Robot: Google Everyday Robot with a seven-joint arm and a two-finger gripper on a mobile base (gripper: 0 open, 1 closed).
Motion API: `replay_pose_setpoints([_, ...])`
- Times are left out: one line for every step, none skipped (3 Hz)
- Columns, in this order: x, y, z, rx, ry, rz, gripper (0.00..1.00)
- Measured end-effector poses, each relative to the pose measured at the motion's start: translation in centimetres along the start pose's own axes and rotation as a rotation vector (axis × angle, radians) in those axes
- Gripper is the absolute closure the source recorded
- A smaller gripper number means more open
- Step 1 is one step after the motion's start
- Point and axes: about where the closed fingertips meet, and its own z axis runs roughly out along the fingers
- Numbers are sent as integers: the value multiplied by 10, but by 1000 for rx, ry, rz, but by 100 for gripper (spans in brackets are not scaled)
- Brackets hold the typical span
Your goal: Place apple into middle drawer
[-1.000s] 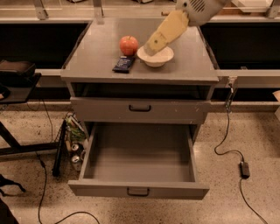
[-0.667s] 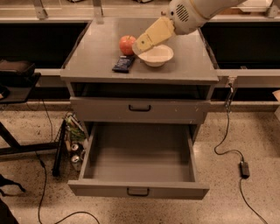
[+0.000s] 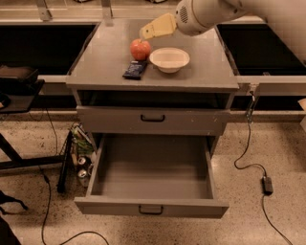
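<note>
Hand [image 3: 146, 32] near one apple [image 3: 140, 49], one bowl [image 3: 169, 59].

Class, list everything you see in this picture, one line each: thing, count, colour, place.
apple: one, red-orange, cabinet top, left of bowl
bowl: one, cream-white, cabinet top
packet: one, dark blue, cabinet top, in front of apple
cabinet: one, grey, centre
closed drawer: one, grey, black handle, upper
open drawer: one, grey, pulled out below
cable: one, black, floor at right
arm: one, cream, top right
tool: one, cream, just above apple
</note>
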Motion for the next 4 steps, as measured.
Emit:
replay_pose_setpoints([-20,-4,0,17,-76,37,0])
replay_pose_setpoints([-20,-4,0,16,-76,35,0])
replay_pose_setpoints([-18,-7,15,42,-89,60,0])
replay_pose_setpoints([-23,-12,49,67,-114,85,0])
